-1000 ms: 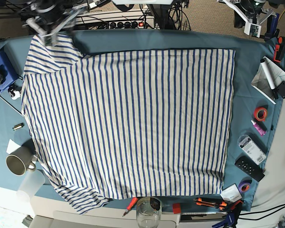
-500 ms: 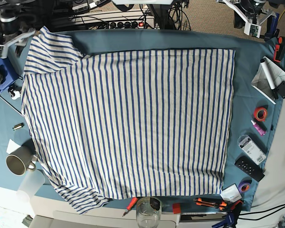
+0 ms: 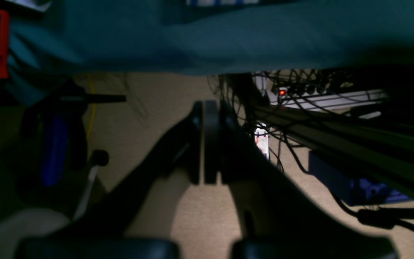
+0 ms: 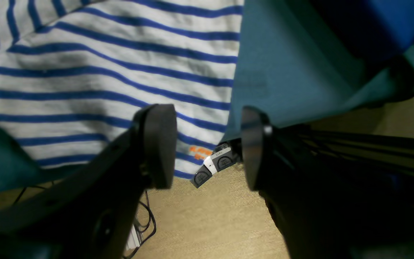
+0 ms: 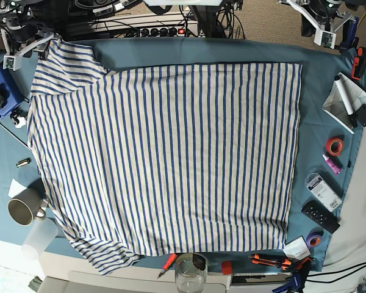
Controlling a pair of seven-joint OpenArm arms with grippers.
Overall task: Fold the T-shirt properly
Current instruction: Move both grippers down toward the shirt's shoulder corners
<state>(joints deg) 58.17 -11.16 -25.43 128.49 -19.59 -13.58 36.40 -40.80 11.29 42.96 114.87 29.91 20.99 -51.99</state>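
At 11 o'clock in the base view, we have our right gripper (image 5: 30,54) at the upper left sleeve of the striped T-shirt (image 5: 171,152); its 2 fingertips stand wide apart, and in the right wrist view the sleeve's edge shows between them. We see the shirt spread over the middle of the teal tablecloth (image 5: 201,49), 1 sleeve reaching toward 11 o'clock and 1 toward 7 o'clock. At 1 o'clock, beyond the shirt's upper right corner, we hold our left gripper (image 5: 324,41) with its fingertips together, well apart from the fabric.
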